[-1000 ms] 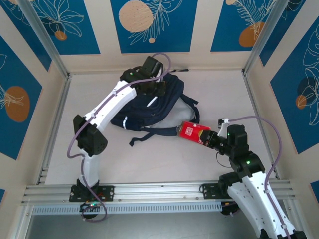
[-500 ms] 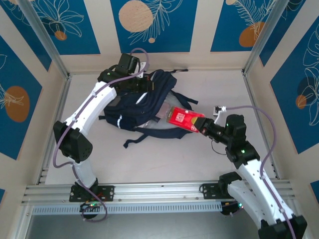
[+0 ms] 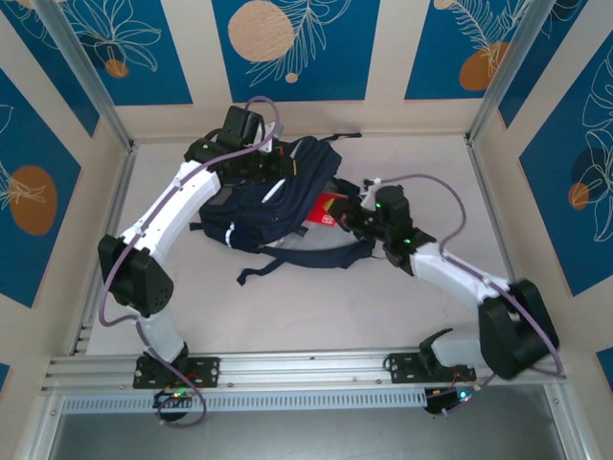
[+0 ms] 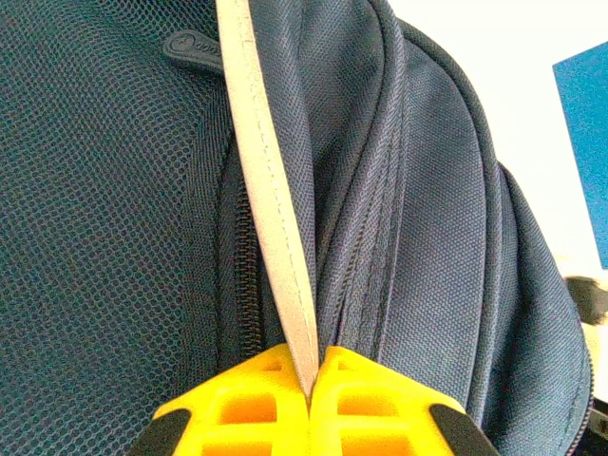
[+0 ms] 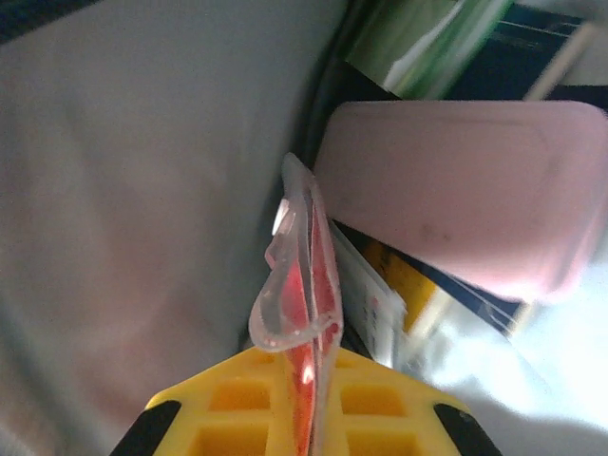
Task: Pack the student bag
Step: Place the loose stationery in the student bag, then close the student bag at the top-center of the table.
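We see the pale, matte table walled on three sides. It lies bare across its near half and along its right side, so that is where the room to move is.

The student bag lies at the far middle of the table, close to the back wall. It is a soft, slumped mass of navy woven fabric, with dark straps trailing toward the near edge.

In the left wrist view the bag's surface splits into a fine mesh panel on the left and ribbed, tightly woven seams on the right. A zip runs between them.

The left gripper sits on the bag's far left side. Its yellow jaws are pressed together on a flat, pale grey reflective stripe, which rises taut from between them.

The right gripper reaches into the bag's mouth from the right. Its jaws are clamped on a thin red packet with a glossy, clear crimped edge, and the packet stands edge-on.

Smooth grey lining fills the space to the left of the packet. To the right, just beside it, is a pink case with rounded corners, lying over flat printed items, so that side is tight.
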